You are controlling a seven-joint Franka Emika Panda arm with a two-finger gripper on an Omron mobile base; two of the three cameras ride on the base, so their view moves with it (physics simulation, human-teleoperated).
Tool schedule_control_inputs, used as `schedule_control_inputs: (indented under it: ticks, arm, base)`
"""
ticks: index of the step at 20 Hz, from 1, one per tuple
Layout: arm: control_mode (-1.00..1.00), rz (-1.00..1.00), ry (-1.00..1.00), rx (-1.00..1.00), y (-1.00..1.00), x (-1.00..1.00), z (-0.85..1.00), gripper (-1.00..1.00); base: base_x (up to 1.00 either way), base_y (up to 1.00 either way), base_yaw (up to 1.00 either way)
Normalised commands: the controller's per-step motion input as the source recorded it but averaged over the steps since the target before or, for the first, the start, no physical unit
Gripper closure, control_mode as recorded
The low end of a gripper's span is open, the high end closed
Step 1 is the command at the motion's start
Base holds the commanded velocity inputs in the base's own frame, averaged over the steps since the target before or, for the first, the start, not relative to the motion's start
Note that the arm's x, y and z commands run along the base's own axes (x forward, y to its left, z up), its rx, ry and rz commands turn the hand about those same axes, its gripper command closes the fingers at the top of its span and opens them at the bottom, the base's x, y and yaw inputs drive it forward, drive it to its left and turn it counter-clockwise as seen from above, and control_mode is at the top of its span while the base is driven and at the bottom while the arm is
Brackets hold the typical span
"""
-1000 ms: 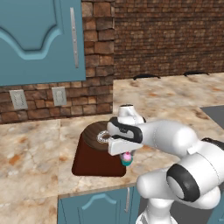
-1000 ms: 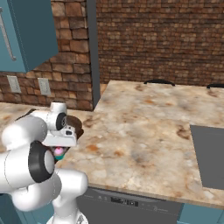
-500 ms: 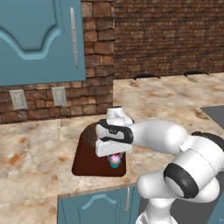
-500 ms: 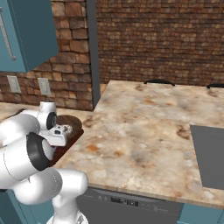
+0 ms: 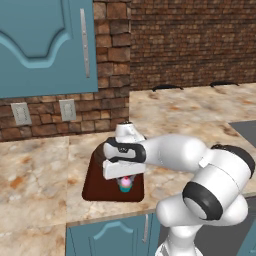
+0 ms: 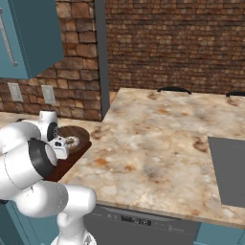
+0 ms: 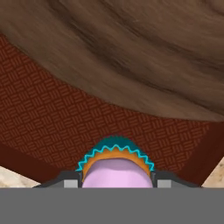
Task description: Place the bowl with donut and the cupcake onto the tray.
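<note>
hand view: cupcake point(image 7: 116, 168) near tray point(image 7: 65, 127) edge

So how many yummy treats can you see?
2. The cupcake sits between the gripper's fingers over the tray. The donut lies in the bowl behind it. More could be hidden by the arm.

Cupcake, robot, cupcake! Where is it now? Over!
Gripper shut on cupcake, low over tray. Bowl with donut already on tray. Nothing in the way. Over.

Wood-grain bowl point(image 7: 131, 52) — cross-hatched matt tray point(image 7: 65, 127)
</note>
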Motion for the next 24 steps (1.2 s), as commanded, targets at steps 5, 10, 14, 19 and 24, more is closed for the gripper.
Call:
schedule_control_inputs:
  ticks: [5,10,14,19,24]
  arm:
    - [-1.0,0.0,0.0,0.0,0.05,0.0,-0.09,1.0]
    - [-1.0,0.0,0.0,0.0,0.01,0.0,-0.07,-1.0]
    - [-1.0,0.0,0.0,0.0,0.02,0.0,-0.04,-1.0]
    - [-1.0,0.0,0.02,0.0,0.0,0.0,0.0,-1.0]
    - [-1.0,0.0,0.0,0.0,0.0,0.0,0.06,-1.0]
  base:
    - [0.0,0.0,0.0]
    - [0.0,0.0,0.0]
    - [0.0,0.0,0.0]
    - [0.0,0.0,0.0]
    - [0.0,0.0,0.0]
